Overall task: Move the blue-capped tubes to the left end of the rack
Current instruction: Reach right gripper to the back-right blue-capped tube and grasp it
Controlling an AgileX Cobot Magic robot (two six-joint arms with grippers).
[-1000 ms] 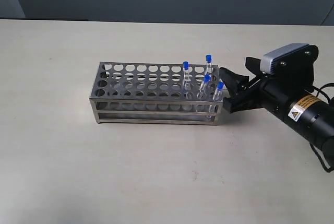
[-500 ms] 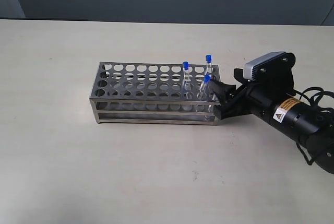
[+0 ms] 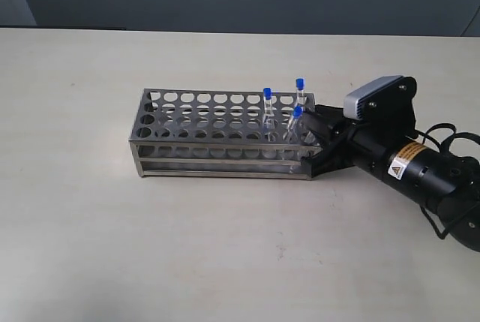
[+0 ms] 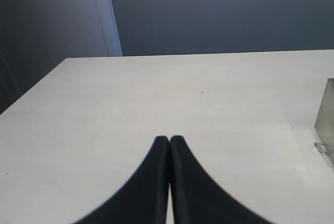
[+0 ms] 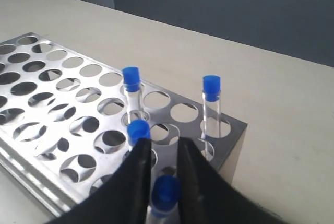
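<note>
Since the earlier frames, the right gripper (image 3: 313, 140) has been carried forward from just beside the rack's right end and is now set over the near right corner of the rack (image 3: 217, 158). One tube that was visible at that corner is now hidden behind it in the exterior view.

The steel rack is seen standing on the desk (image 3: 225, 254), with its long axis running left to right across the exterior view. All four blue-capped tubes (image 5: 211, 89) are seated in holes at the right end of the rack. Each is held close to upright, long axis near vertical and cap uppermost. A slight lean is noted on the front ones.

In the right wrist view, the nearest blue-capped tube (image 5: 166, 192) is found between the two black fingers (image 5: 136, 182). The gripper is drawn narrow, and the cap is met on both sides. The tube is not lifted and its lower part is seated in its hole. A second cap is seen just beyond the fingertips, and the other two stand farther back.

The left gripper (image 4: 169, 140) is recorded with its fingertips pressed together and nothing between them, above bare desk. Only an end wall of the rack is seen at the edge of that view. This gripper is not seen in the exterior view.
</note>
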